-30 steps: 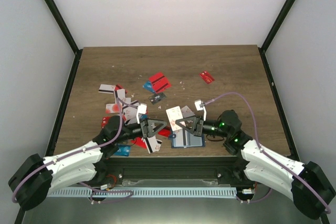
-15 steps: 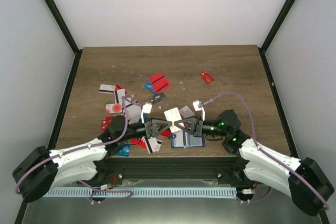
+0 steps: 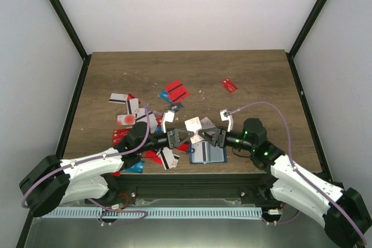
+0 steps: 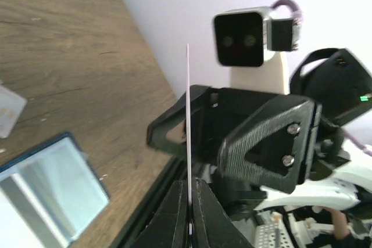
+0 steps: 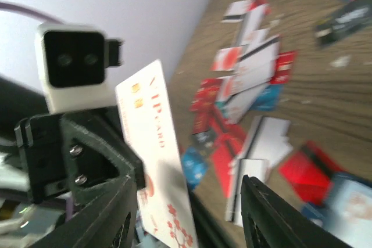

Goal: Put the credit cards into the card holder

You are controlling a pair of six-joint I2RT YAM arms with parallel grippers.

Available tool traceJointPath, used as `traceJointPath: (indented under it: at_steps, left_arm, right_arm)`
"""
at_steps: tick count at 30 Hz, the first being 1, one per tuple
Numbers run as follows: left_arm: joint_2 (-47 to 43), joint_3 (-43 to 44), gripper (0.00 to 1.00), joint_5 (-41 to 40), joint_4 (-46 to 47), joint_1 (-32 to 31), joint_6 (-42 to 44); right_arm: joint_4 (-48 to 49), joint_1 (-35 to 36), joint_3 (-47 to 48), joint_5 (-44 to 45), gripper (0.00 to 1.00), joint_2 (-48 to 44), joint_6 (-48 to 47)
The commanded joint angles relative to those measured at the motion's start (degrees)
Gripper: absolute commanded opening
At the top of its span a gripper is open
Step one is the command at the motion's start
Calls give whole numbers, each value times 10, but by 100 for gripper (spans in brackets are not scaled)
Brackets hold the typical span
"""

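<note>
Left wrist: card (image 4: 188, 114) edge-on in left end effector (image 4: 188, 189)

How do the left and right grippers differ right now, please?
The left gripper is shut on the white card, pinching one edge. The right gripper is open, its jaws wide apart and not clamping the card. The left gripper comes in from the left, the right gripper from the right. Both are raised off the table, tips facing each other, close to the open card holder.
</note>
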Motion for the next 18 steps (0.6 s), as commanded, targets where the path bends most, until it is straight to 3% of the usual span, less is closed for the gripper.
traceJointPath:
  at_steps: [1,7,18]
  left_arm:
    - [31,21,4,-32,-77,-4,36]
    - [119,44,4,-18,-75,-16,43]
    - [237,102,4,-48,-82,-41,51]
  right_arm:
    - [-229,-17,37,153,51,-35,-47]
    - [-368,-17,30,286,49,-48,-3]
    - [-438,-17,-12,322,40,-48,65]
